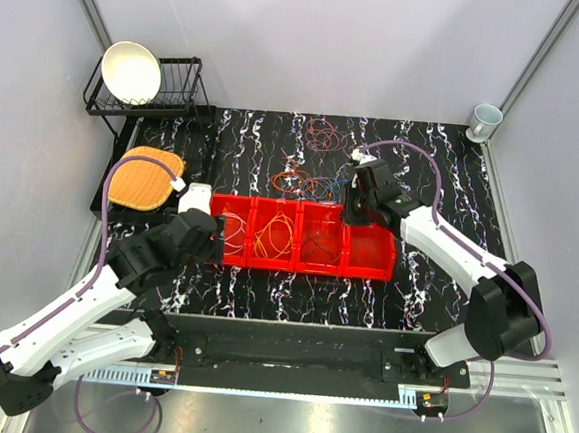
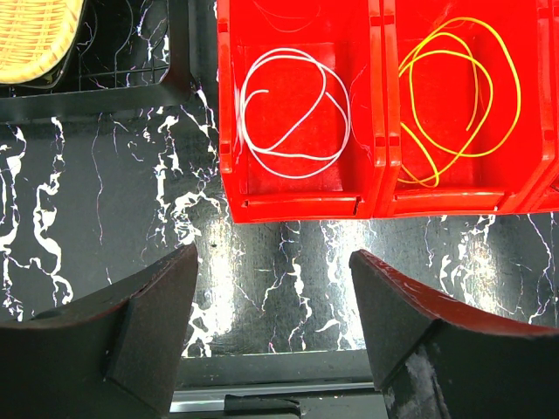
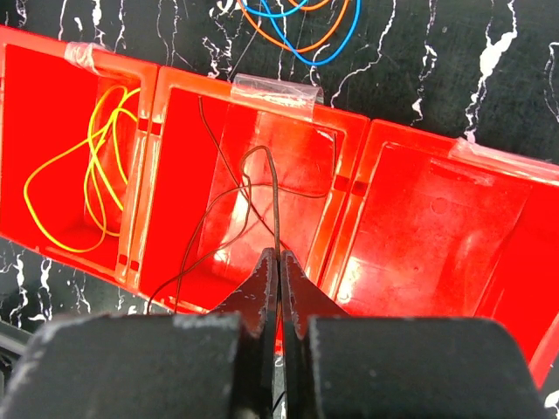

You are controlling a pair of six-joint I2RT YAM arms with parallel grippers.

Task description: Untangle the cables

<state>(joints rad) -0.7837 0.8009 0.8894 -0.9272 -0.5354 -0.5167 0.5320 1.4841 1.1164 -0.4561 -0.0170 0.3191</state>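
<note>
A row of red bins lies across the middle of the table. A white cable lies coiled in the leftmost bin and a yellow cable in the one beside it. My right gripper is shut on a thin brown cable that hangs into the third bin; the fourth bin holds nothing. A tangle of orange and blue cables lies on the table behind the bins, with a red coil farther back. My left gripper is open above bare table, just in front of the white cable's bin.
A black dish rack with a white bowl stands at the back left, with a yellow woven pad in front of it. A cup sits in the back right corner. White walls enclose the table on three sides.
</note>
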